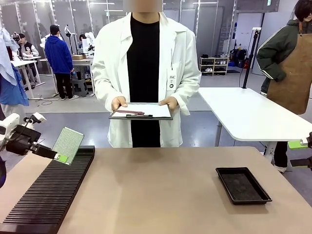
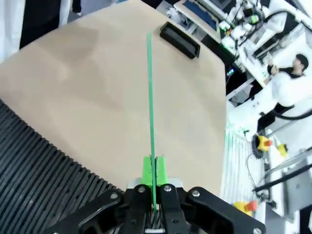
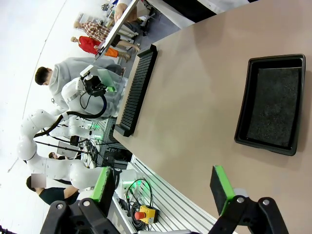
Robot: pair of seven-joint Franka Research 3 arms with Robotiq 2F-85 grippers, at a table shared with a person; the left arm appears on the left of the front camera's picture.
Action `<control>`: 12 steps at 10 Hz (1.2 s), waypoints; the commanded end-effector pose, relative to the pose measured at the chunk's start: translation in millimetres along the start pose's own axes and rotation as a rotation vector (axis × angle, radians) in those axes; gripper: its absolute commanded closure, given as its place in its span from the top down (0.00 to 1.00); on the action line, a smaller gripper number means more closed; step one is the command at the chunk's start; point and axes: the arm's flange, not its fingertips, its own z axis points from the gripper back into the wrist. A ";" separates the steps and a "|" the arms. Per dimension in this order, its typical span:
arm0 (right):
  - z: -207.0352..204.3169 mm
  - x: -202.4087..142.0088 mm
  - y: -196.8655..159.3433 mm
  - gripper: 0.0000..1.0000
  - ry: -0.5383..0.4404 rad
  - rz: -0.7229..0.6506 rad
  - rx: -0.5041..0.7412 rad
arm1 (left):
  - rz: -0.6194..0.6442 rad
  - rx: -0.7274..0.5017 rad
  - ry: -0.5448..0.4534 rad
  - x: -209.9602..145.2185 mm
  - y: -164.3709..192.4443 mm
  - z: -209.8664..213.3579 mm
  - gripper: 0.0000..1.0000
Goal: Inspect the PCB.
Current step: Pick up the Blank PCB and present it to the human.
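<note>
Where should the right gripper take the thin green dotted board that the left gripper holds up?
Probably pinch the thin green board at its free upper edge, away from the left gripper clamped on its lower edge. Come from the robot's right, with the open right gripper straddling that thin edge.

The right gripper point(image 1: 299, 153) (far right) is partly cut off.

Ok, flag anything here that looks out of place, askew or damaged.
Nothing stands out. The PCB is tilted in the air near the slotted rack, but the left hand grips it by its lower edge. The black tray lies flat on the table.
</note>
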 end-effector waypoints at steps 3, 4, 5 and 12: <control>0.2 2.2 0.1 1.00 -0.013 0.022 0.015 | 0.601 -0.428 -0.205 34.8 58.3 -32.1 0.03; 0.2 2.2 0.1 1.00 -0.013 0.022 0.015 | 0.709 -0.486 -0.217 36.9 78.3 -43.6 0.03; 0.2 2.2 0.1 1.00 -0.013 0.022 0.015 | 0.744 -0.567 -0.244 44.8 87.8 -51.5 0.03; 0.2 2.2 0.1 1.00 -0.013 0.022 0.015 | 0.827 -0.590 -0.213 60.2 99.1 -77.0 0.03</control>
